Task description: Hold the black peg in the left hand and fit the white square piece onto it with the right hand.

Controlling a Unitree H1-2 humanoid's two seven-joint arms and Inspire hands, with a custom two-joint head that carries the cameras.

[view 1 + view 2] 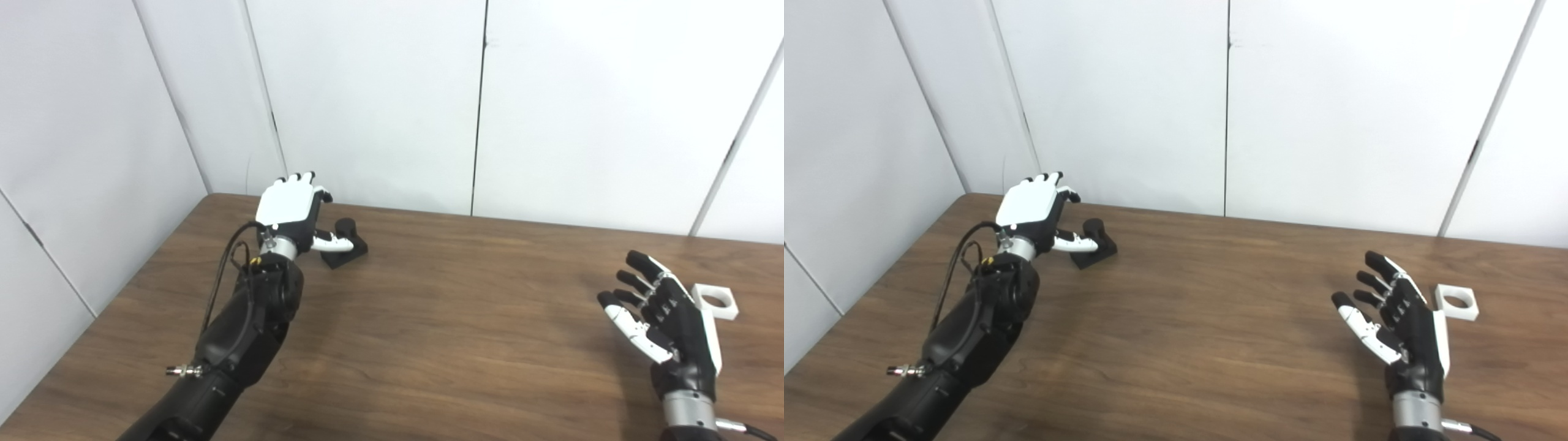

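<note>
Left eye view: brown wooden table (429, 318) with white wall panels (367, 98) behind it. Left hand (288, 211) sits at the far left of the table, white back plate facing the camera, fingers (300, 177) stretched out and apart, holding nothing. Its thumb (334, 244) points right and overlaps the black peg (347, 228) in the picture; cannot tell if thumb touches it. Black peg is a short upright cylinder on a dark square base (346, 252), resting on the table just right of the left hand, not gripped. Black forearm (245, 331) with a looping cable (223, 269) comes in from bottom left.

Right hand (664, 318) is at the near right, palm turned left and up, fingers spread wide, empty. White square piece (715, 301) with a round hole lies flat on the table just behind and right of that hand, partly hidden by it in this view; right eye view shows it (1456, 302) apart from the hand. Peg and white piece are well apart, on opposite sides of the table.
</note>
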